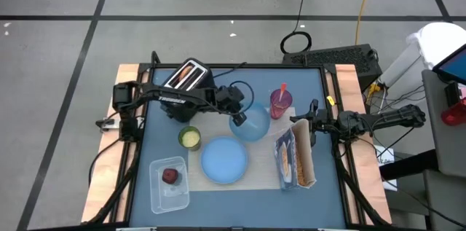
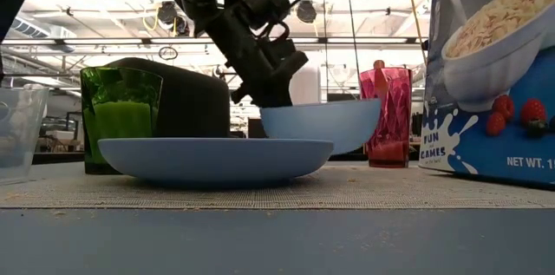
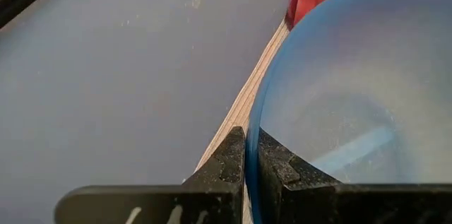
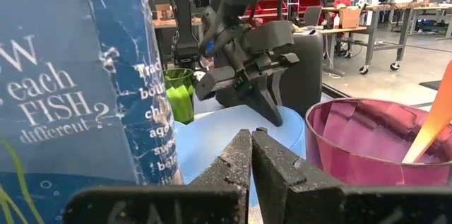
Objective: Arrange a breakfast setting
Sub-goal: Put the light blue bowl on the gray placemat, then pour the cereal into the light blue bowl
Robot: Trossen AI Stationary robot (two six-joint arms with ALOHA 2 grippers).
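The blue bowl sits at the placemat's far edge, just beyond the light-blue plate. My left gripper is shut on the bowl's rim. The purple cup stands right of the bowl, with the orange-handled spoon standing in it. The blue cereal box stands upright on the right end of the beige placemat. My right gripper is shut and empty, just beyond the box's far end. The dark-red fruit lies in a clear tub at the near left. My left gripper pinches the bowl's rim on the bowl's left side, one finger inside the bowl and one outside. The fingers come slanting down from the far left. The bowl stays upright; the plate hides its base in the low view.
A dark toaster stands at the far left, and a green cup stands left of the plate. The clear tub sits near the front left. Bare blue table shows between the toaster and the cup.
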